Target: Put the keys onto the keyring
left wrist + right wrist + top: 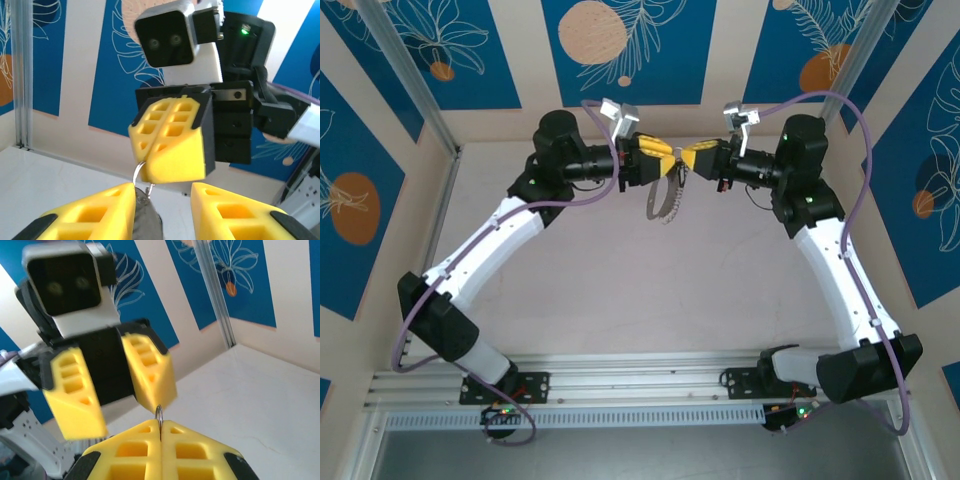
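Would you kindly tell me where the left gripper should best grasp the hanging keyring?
Likely the keyring's grey top end, resting against one finger between the left gripper's open jaws: close sideways across the band. The rest dangles freely. The right gripper pinches a thin ring.

I saw the left arm (490, 232) and right arm (842, 268) in white shells with black joints, lilac cables (396, 340), yellow ribbed fingers (172, 137), silver wrist cameras (172, 37).

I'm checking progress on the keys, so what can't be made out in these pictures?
Keys: top view, too small to tell from the keyring's fringe.
Wire ring: wrist views, mostly hidden between the right gripper's shut fingers.
Grey piece: left wrist view, cut off by the bottom edge beside the left gripper.
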Robot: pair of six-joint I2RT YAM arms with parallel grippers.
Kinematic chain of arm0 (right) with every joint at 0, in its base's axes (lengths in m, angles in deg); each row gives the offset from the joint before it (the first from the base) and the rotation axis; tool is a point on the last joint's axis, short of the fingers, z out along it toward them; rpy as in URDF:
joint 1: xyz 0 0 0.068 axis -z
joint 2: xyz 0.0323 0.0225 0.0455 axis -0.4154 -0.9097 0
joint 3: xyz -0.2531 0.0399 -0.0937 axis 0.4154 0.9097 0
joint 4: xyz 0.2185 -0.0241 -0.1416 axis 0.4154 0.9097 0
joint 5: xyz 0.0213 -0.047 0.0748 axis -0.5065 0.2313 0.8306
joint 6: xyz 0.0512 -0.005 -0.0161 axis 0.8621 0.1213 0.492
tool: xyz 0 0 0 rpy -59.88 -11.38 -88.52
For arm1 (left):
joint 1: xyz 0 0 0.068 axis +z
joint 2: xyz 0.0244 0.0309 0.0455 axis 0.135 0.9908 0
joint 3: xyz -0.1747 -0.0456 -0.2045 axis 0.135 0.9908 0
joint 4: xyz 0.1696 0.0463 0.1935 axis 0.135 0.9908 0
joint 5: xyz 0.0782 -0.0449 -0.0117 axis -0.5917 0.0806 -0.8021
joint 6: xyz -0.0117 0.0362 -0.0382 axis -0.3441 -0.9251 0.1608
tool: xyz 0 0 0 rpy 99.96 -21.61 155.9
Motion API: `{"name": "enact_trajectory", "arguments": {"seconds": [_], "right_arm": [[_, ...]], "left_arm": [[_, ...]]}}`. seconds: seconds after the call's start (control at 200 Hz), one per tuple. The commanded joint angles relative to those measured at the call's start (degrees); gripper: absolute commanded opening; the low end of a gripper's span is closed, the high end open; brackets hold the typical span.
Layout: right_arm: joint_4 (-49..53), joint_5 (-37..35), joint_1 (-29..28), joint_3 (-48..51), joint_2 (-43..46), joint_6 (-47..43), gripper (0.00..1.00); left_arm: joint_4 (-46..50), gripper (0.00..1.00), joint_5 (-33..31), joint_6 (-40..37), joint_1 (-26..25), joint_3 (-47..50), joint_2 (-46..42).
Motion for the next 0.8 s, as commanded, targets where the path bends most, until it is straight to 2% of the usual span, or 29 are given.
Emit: {"name": "enact_trajectory", "arguments": {"seconds": [0.0, 0.29, 0.585, 0.795], "right_arm": [[13.63, 2.5, 0.18, -4.14, -1.05, -10.8, 0.0], [30.41, 4.07, -0.15, -12.29, -4.86, -23.56, 0.0], [37.18, 7.13, -0.64, -16.08, -7.03, -28.07, 0.0], [37.75, 6.56, -2.12, -16.82, -8.12, -28.42, 0.0]], "left_arm": [[11.59, 0.34, 5.26, -9.75, 1.56, -5.01, -1.34], [34.02, 0.35, 11.97, -25.36, 3.86, -15.83, 3.86], [44.16, 0.35, 18.25, -31.34, 4.63, -22.28, 9.29], [45.24, 0.35, 20.53, -31.89, 4.62, -22.73, 10.15]]}}
